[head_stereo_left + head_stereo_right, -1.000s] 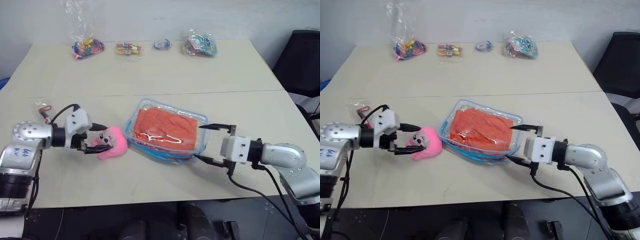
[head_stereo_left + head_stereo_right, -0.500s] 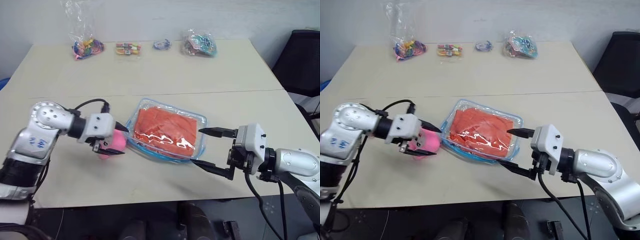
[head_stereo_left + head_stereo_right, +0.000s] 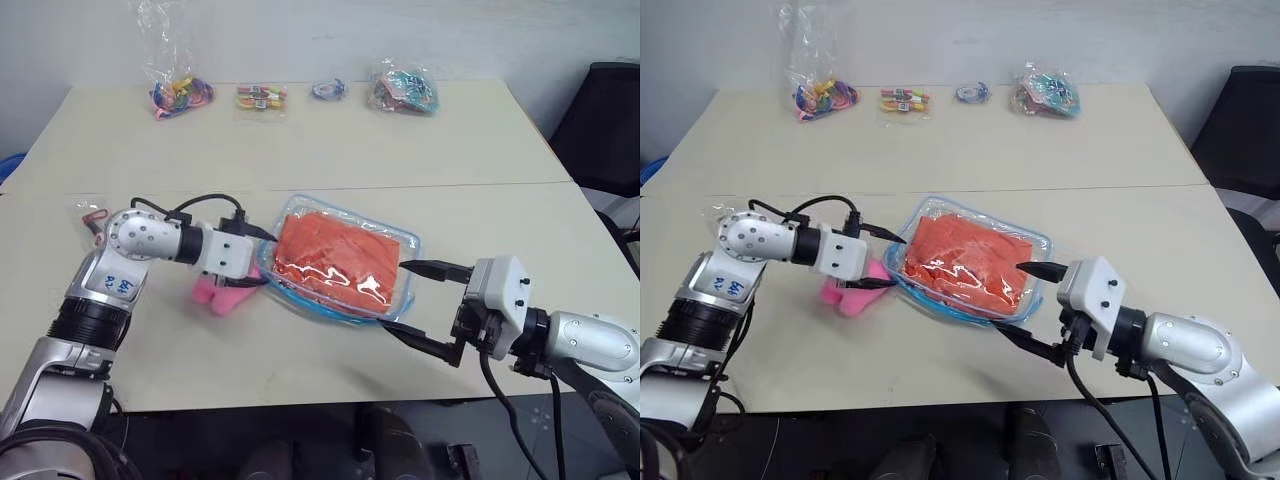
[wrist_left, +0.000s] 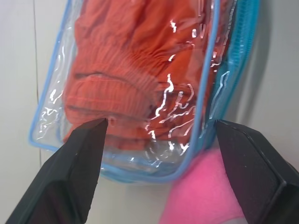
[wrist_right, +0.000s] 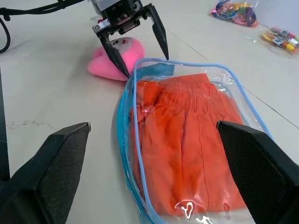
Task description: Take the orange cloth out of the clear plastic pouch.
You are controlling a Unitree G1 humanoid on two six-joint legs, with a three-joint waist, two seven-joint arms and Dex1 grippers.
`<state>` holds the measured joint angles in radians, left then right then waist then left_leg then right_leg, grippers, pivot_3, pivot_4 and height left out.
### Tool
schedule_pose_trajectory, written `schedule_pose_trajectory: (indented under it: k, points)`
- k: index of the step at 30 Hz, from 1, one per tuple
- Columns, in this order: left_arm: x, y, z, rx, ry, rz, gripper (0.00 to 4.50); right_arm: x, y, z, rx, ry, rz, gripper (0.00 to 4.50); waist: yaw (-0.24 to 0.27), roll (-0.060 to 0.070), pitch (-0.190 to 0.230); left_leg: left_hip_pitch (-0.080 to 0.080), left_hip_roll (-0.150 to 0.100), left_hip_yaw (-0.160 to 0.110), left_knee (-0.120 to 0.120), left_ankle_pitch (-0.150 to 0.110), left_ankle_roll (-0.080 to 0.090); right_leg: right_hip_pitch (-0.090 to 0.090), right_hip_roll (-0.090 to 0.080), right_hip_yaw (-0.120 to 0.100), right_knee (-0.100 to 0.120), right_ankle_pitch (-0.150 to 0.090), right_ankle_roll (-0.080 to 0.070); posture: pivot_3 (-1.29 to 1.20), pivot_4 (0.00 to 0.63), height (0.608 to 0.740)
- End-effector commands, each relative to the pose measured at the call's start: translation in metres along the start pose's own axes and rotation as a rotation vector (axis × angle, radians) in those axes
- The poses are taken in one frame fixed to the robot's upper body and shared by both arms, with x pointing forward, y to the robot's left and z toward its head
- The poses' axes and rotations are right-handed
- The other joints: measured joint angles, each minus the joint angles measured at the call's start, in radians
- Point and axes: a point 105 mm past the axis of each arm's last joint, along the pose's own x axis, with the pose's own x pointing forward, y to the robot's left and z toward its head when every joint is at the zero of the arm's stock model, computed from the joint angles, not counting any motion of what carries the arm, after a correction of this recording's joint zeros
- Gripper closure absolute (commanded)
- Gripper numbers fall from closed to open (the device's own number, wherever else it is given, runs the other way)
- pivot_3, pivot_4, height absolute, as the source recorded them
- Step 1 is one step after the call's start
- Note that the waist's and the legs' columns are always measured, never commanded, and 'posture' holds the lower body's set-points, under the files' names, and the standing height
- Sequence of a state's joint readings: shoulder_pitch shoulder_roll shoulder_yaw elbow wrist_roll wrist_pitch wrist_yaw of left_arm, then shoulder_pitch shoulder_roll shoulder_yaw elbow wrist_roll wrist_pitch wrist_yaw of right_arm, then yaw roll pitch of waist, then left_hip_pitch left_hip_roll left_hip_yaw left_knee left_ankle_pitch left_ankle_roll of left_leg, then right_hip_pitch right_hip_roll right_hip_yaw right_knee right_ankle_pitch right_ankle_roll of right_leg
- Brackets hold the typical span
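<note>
The clear plastic pouch [image 3: 395, 300] with blue edging lies flat on the table's near half. The orange cloth [image 3: 335, 258] is folded inside it. My left gripper [image 3: 262, 260] is open at the pouch's left end, one finger on each side of that end; the left wrist view shows the pouch [image 4: 205, 88] and the cloth [image 4: 131, 70] between its fingers [image 4: 79, 163]. My right gripper [image 3: 395, 296] is open just off the pouch's right end, holding nothing. The right wrist view looks along the pouch [image 5: 135, 121] at the left gripper [image 5: 145, 65].
A pink plush toy [image 3: 222, 292] lies under my left gripper, against the pouch's left end. Several small bags of colourful trinkets [image 3: 180, 95] line the table's far edge. A small red item [image 3: 92, 215] lies at the left. A black chair [image 3: 600, 110] stands at the right.
My left gripper moved right from over the pink plush to the pouch's left end and rolled. My right gripper drew back a little from the pouch's right end and rolled.
</note>
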<state>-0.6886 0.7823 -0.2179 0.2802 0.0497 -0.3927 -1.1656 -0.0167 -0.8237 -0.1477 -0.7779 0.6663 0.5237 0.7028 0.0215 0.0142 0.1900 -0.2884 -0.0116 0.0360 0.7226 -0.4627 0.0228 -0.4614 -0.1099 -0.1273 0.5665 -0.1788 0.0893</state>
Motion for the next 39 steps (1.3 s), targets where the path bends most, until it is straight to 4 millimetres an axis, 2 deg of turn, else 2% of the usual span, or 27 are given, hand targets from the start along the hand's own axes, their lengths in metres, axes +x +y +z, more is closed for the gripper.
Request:
schedule_pose_trajectory:
  k: [1, 2, 5, 8, 12, 15, 18, 21, 22, 24, 26, 29, 35, 36, 39]
  points:
    - [-0.003, 0.001, 0.003, 0.064, 0.018, 0.006, 0.64, 0.000, 0.000, 0.009, -0.035, -0.027, -0.011, 0.00, 0.000, 0.000, 0.000, 0.000, 0.000, 0.000, 0.000, 0.000, 0.000, 0.000, 0.000, 0.000, 0.000, 0.000, 0.000, 0.00, 0.150, 0.740]
    - [-0.002, 0.000, 0.002, 0.077, 0.020, 0.006, 0.64, 0.000, 0.000, 0.009, -0.036, -0.027, -0.011, 0.00, 0.000, 0.000, 0.000, 0.000, 0.000, 0.000, 0.000, 0.000, 0.000, 0.000, 0.000, 0.000, 0.000, 0.000, 0.000, 0.00, 0.150, 0.740]
    - [0.001, 0.004, 0.007, 0.060, -0.012, 0.036, 1.29, 0.002, 0.000, 0.009, -0.039, -0.029, -0.009, 0.00, 0.002, 0.000, 0.000, 0.000, 0.000, 0.000, 0.000, 0.000, 0.000, 0.000, 0.000, 0.000, 0.000, 0.000, 0.000, 0.00, 0.150, 0.740]
    - [0.001, 0.008, 0.014, 0.018, -0.058, 0.062, 2.21, 0.002, 0.000, 0.009, -0.039, -0.030, -0.006, 0.00, 0.004, 0.000, 0.000, 0.000, 0.000, 0.000, 0.000, 0.000, 0.001, 0.000, 0.000, 0.000, 0.000, 0.000, 0.000, 0.00, 0.150, 0.740]
    - [-0.001, 0.004, 0.015, -0.019, -0.075, 0.046, 3.53, 0.002, 0.000, 0.007, -0.042, -0.024, -0.004, 0.00, 0.002, 0.000, 0.000, 0.000, 0.000, 0.000, 0.000, 0.000, 0.001, 0.000, 0.000, 0.000, 0.000, 0.000, 0.000, 0.00, 0.150, 0.740]
    - [-0.004, 0.003, 0.023, -0.108, -0.131, 0.034, 4.47, 0.002, 0.000, 0.005, -0.048, -0.017, -0.005, 0.00, 0.002, 0.000, 0.000, 0.000, 0.000, 0.000, 0.000, 0.000, 0.001, 0.000, 0.000, 0.000, 0.000, 0.000, 0.000, 0.00, 0.150, 0.740]
    - [-0.006, -0.003, 0.049, -0.421, -0.296, -0.047, 4.47, 0.003, 0.000, -0.002, -0.085, 0.022, -0.006, 0.00, 0.002, 0.000, 0.000, 0.000, 0.000, 0.000, 0.001, 0.000, 0.001, 0.000, 0.000, 0.000, 0.000, 0.000, 0.000, 0.00, 0.150, 0.740]
    - [-0.002, 0.001, 0.065, -0.576, -0.346, -0.025, 4.47, 0.005, 0.002, -0.007, -0.116, 0.040, -0.011, 0.00, 0.003, 0.000, 0.000, 0.000, 0.000, -0.001, 0.001, 0.000, 0.001, 0.000, 0.000, 0.001, 0.000, 0.000, 0.000, 0.00, 0.150, 0.740]
    - [0.002, 0.001, 0.070, -0.617, -0.350, -0.018, 4.50, 0.006, 0.002, -0.009, -0.125, 0.044, -0.020, 0.29, 0.003, 0.000, 0.000, 0.000, 0.000, -0.001, 0.001, 0.000, 0.001, 0.000, 0.000, 0.001, 0.000, 0.000, 0.000, 0.00, 0.150, 0.740]
    - [0.010, -0.004, 0.075, -0.688, -0.334, -0.008, 4.50, 0.007, 0.001, -0.010, -0.126, 0.039, -0.042, 0.57, 0.002, 0.000, 0.000, 0.000, -0.001, -0.001, 0.001, 0.000, 0.001, 0.001, 0.000, 0.002, 0.000, 0.000, 0.000, 0.00, 0.150, 0.740]
    - [0.018, -0.010, 0.075, -0.722, -0.301, 0.004, 4.50, 0.008, 0.004, -0.015, -0.140, 0.054, -0.044, 1.16, 0.001, 0.000, 0.000, 0.000, -0.001, 0.000, 0.000, 0.000, 0.001, 0.002, 0.000, 0.003, 0.000, 0.000, 0.000, 0.00, 0.150, 0.740]
    - [0.024, -0.016, 0.074, -0.766, -0.277, 0.025, 4.50, 0.008, 0.003, -0.023, -0.160, 0.091, -0.069, 2.17, 0.001, 0.000, 0.000, 0.000, 0.000, 0.000, 0.000, 0.000, 0.001, 0.002, 0.001, 0.003, 0.000, 0.000, 0.000, 0.00, 0.150, 0.740]
    - [0.032, -0.007, 0.075, -0.819, -0.275, 0.086, 4.50, 0.007, 0.003, -0.045, -0.199, 0.178, -0.092, 4.29, 0.003, 0.000, 0.000, 0.001, -0.001, 0.000, 0.000, 0.000, 0.001, 0.002, 0.001, 0.005, 0.000, 0.000, 0.000, 0.00, 0.150, 0.740]
    - [0.033, -0.005, 0.074, -0.832, -0.274, 0.097, 4.50, 0.007, 0.003, -0.048, -0.208, 0.185, -0.097, 4.49, 0.003, 0.000, 0.000, 0.000, -0.001, 0.000, 0.000, 0.000, 0.001, 0.002, 0.001, 0.005, 0.000, 0.000, 0.001, 0.00, 0.150, 0.740]
    - [0.036, -0.001, 0.073, -0.849, -0.270, 0.114, 4.50, 0.007, 0.003, -0.053, -0.238, 0.206, -0.099, 4.49, 0.002, 0.000, 0.000, 0.001, -0.001, 0.001, 0.000, 0.000, 0.001, 0.002, 0.001, 0.005, 0.000, 0.000, 0.001, 0.00, 0.150, 0.740]
